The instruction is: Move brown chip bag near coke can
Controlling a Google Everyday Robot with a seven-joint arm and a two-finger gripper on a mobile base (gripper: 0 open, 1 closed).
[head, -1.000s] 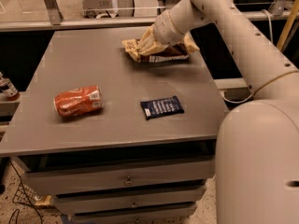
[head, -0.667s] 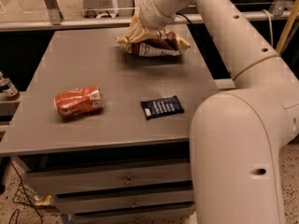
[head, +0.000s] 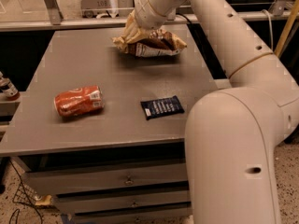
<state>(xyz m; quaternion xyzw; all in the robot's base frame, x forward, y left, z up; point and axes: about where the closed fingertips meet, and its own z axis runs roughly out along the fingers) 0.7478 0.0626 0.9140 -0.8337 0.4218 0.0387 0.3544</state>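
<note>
Pincer (head: 132, 31) sits at the far side of the desk (head: 117, 76), at the end of the cream arm (head: 224, 45) that reaches in from the right and bends down over the back edge. It is pressed together on the brown chip bag (head: 156, 45), pinching the crumpled tan left end of the bag, so the pincer's tips are mostly buried in the folds. The bag hangs to the right of the grip, dark brown in the middle with white lettering along its lower side, and a shadow lies on the desk just under it; whether its bottom edge touches the surface cannot be told. The coke can (head: 78, 101) lies on its side near the front left of the desk, red-orange with white markings and somewhat dented, well apart from the bag. A small dark blue flat packet (head: 162, 107) lies flat towards the front, to the right of the can and apart from it. Beyond the left edge of the desk stands a small bottle (head: 7, 88) on a lower ledge. Drawers (head: 126, 181) run below the desk's front.
</note>
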